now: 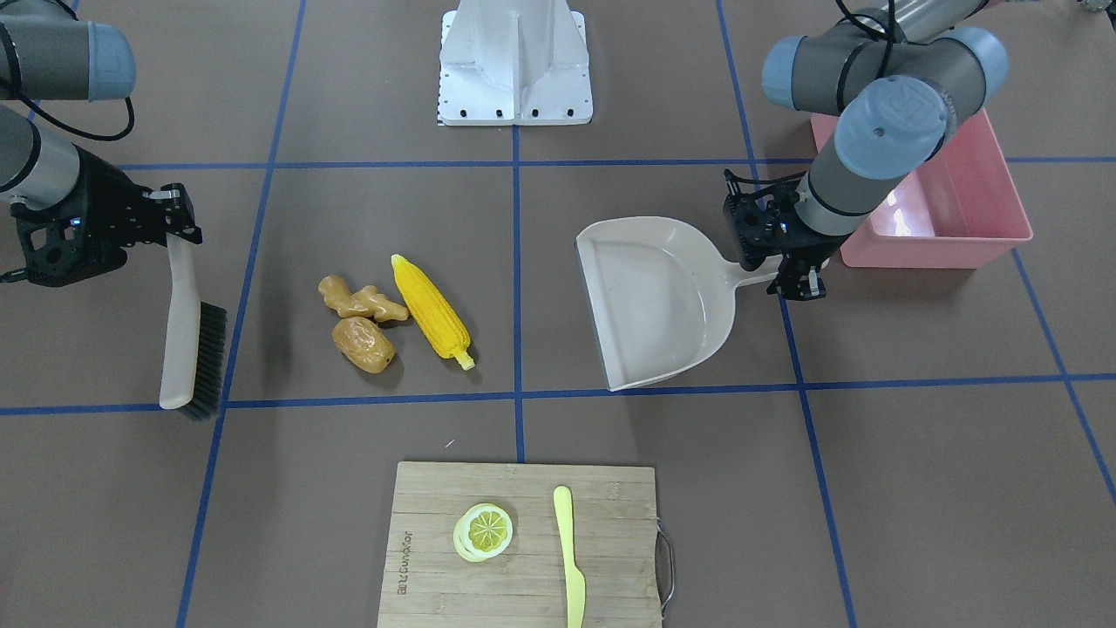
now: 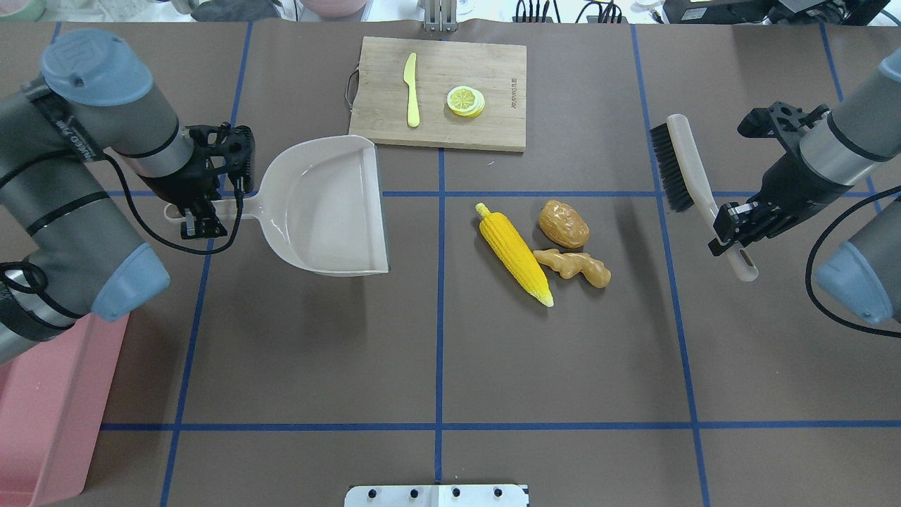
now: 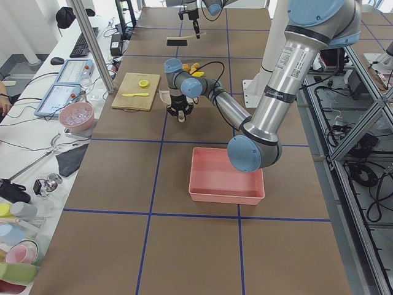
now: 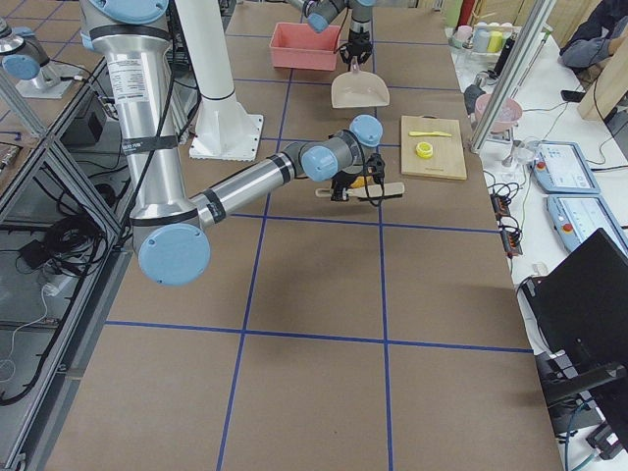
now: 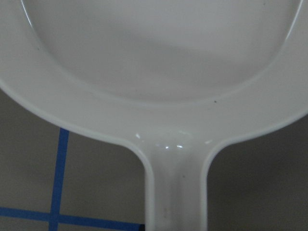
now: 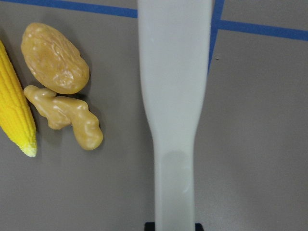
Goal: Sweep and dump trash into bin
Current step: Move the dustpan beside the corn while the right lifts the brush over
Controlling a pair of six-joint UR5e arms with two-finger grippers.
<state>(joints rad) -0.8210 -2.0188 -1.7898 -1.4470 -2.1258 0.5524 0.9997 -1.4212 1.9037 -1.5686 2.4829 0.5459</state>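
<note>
Broadly, we see the brown desk (image 2: 317,352), gridded with blue tape, filling every view. In the overhead view the left arm (image 2: 84,141) comes in at the left edge and the right arm (image 2: 845,148) at the right edge.

Next in size is the pink bin (image 1: 933,249), at the upper right of the front-facing view. It sits partly under the left arm's elbow, and in the overhead view only its corner shows at the lower left. The bamboo board (image 2: 380,84) lies at the top centre of the overhead view.

The beige dustpan (image 2: 324,204) sits left of centre with its open mouth turned toward the middle of the frame. The left fingers (image 2: 203,220) are clamped on its handle. The pan hangs well above the desk.

At the right, the right fingers (image 2: 735,224) are closed on the handle of the brush (image 2: 679,165), whose dark bristles face the frame's left.

The trash lies between pan and brush, just right of centre, well apart from the bin. The corn (image 2: 514,253) lies on a slant nearest the pan. The potato (image 2: 563,223) is just beside it, and the ginger (image 2: 574,266) sits below the potato, its end close against the corn.

On the board, the knife (image 2: 412,91) lies left of the lemon slice (image 2: 465,101).
</note>
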